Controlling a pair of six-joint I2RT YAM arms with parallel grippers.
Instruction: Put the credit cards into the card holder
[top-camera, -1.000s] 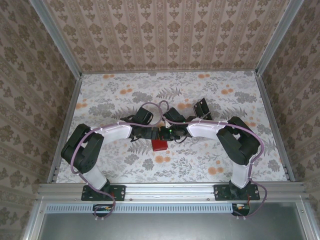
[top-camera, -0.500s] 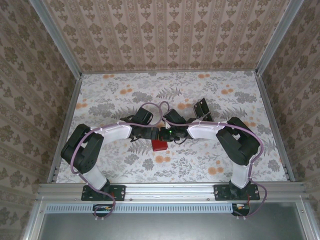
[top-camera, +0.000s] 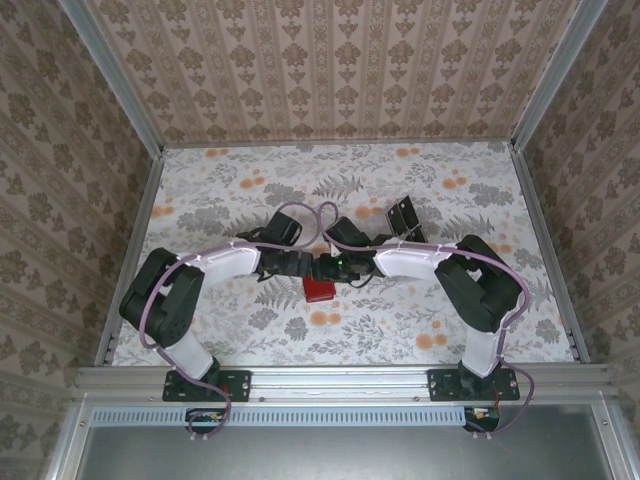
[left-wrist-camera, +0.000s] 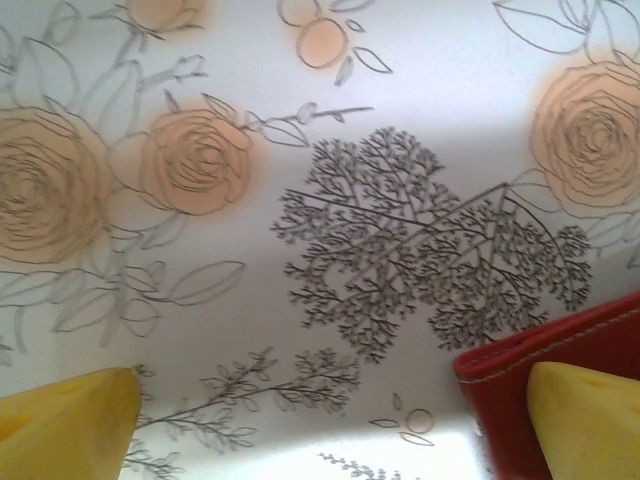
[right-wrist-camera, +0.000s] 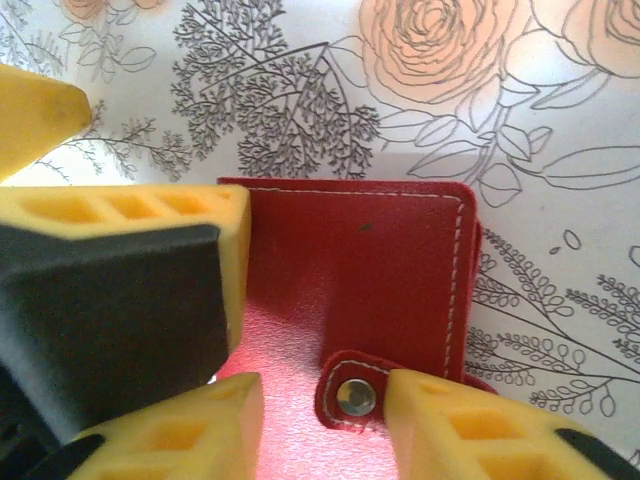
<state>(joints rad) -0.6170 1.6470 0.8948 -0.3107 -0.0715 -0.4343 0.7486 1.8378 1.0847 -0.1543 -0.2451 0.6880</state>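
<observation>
Since a second ago, a slight outward shift of the left arm's elbow in the top view; no visible shift of the small red, oblong, leather-look card holder (top-camera: 320, 291) (right-wrist-camera: 360, 270) (left-wrist-camera: 560, 350). Closed and flat on the floral-printed worktop (top-camera: 480, 190), near its middle, between the two wrists. Smooth, faintly glossy red surface with pale stitching along rounded edges; long axis running front to back. Fastened by a short red tab (right-wrist-camera: 335, 375) with a round metal snap stud (right-wrist-camera: 351, 396), on the edge turned toward the right hand (right-wrist-camera: 325, 390). Right hand partly open, yellow ribbed fingers (right-wrist-camera: 470, 430) close on either side of that tab, nothing pinched. Left hand (left-wrist-camera: 330, 385) spread wide, gripping nothing: one yellow finger (left-wrist-camera: 590, 420) over a stitched corner of the card holder, the other over bare worktop. Well apart, beyond the right forearm, small black rectangular credit cards (top-camera: 403, 215), detail too small to make out.
</observation>
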